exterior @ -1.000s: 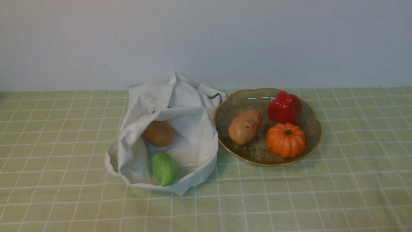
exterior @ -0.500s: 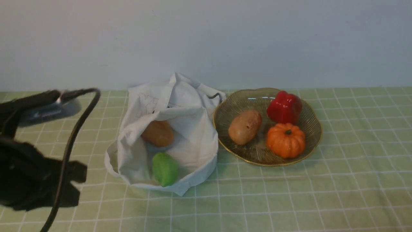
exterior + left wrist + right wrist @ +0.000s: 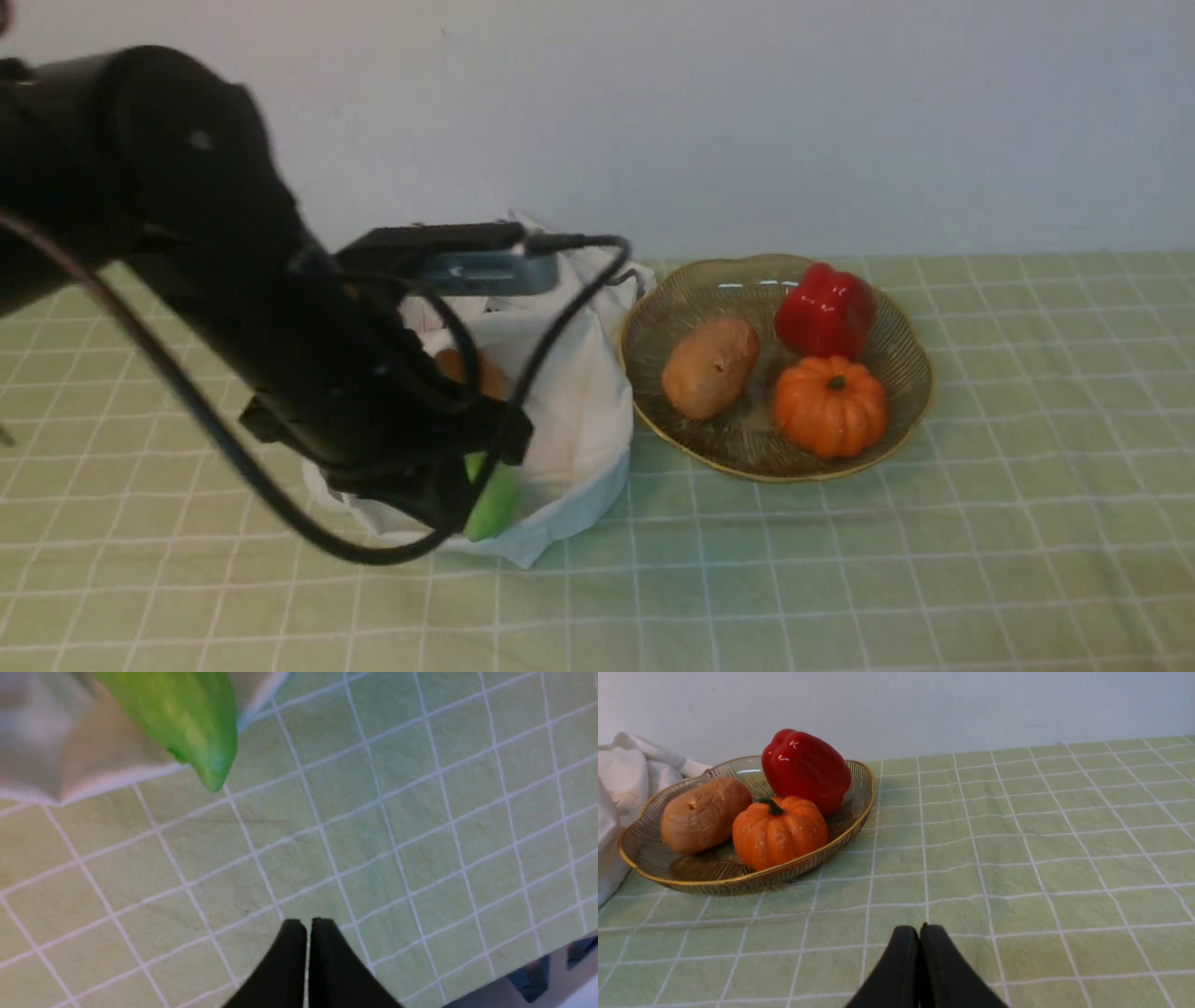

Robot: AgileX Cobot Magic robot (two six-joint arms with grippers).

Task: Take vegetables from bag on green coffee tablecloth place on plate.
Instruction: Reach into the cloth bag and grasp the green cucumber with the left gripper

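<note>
The white bag [image 3: 579, 411] lies open on the green checked tablecloth [image 3: 840, 579]. Inside it I see the green gourd [image 3: 492, 509] and part of an orange-brown potato [image 3: 487, 378]. My left arm [image 3: 280, 327] hangs over the bag and hides much of it. In the left wrist view my left gripper [image 3: 308, 924] is shut and empty above bare cloth, a short way from the gourd's tip [image 3: 187, 718] and the bag's edge [image 3: 70, 756]. The amber plate [image 3: 920, 392] sits right of the bag. My right gripper [image 3: 920, 928] is shut and empty, well above the cloth and away from the plate [image 3: 738, 879].
The plate holds a second potato [image 3: 711, 367], a red pepper [image 3: 825, 310] and an orange pumpkin [image 3: 829, 406]. A white wall stands behind the table. The table's edge [image 3: 514, 970] shows in the left wrist view. A black cable [image 3: 233, 467] loops from the left arm.
My left arm has swung in from the left edge, up and to the right, and now hangs over the bag. The vegetables, bag and plate have not moved.
</note>
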